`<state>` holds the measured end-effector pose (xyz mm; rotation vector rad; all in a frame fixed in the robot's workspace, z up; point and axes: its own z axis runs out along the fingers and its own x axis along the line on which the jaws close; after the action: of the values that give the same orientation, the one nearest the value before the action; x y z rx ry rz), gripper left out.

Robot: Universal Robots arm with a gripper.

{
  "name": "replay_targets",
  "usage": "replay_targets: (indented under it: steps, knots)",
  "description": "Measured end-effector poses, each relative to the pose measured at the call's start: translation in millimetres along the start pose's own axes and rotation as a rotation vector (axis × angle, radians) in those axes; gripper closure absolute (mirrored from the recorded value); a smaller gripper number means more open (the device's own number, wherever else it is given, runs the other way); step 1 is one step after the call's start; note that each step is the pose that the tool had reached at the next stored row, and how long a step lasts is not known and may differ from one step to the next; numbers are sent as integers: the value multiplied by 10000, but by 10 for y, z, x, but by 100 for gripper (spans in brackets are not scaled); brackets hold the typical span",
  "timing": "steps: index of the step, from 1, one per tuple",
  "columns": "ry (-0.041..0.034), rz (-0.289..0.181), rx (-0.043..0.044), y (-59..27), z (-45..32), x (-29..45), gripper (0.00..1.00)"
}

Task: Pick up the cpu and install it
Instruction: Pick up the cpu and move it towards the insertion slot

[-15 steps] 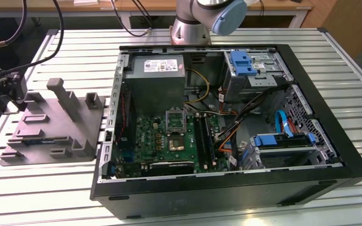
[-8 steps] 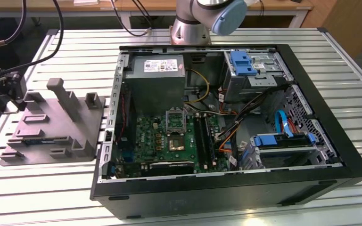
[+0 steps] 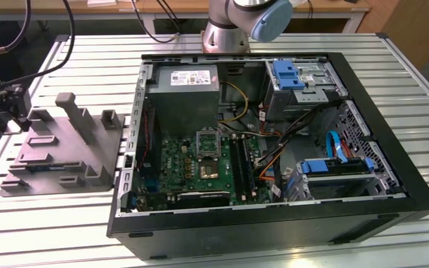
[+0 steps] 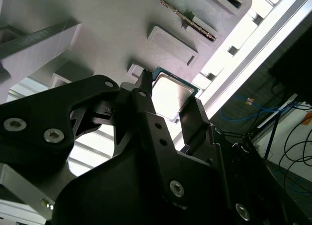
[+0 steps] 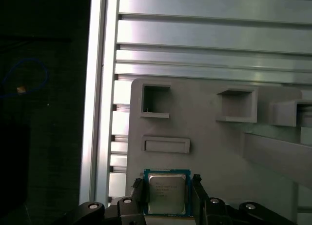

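Your gripper (image 4: 168, 91), black metal, straddles the cpu (image 5: 166, 193), one jaw at each of two opposite edges, and holds it. The cpu is a thin square, pale silver lid with a green rim. It is in the air at the edge of the matte grey fixture (image 5: 209, 152) with moulded square pockets, over the ribbed aluminium table (image 5: 209, 39).

cpu (image 5: 166, 194) | silver-grey top, green rim | flat | in gripper
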<state>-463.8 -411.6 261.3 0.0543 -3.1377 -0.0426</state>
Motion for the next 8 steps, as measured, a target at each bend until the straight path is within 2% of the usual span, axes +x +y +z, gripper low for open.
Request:
replay_targets:
  steps: [8]
  knots:
    - [1, 0, 0, 0, -17, 0, 53]
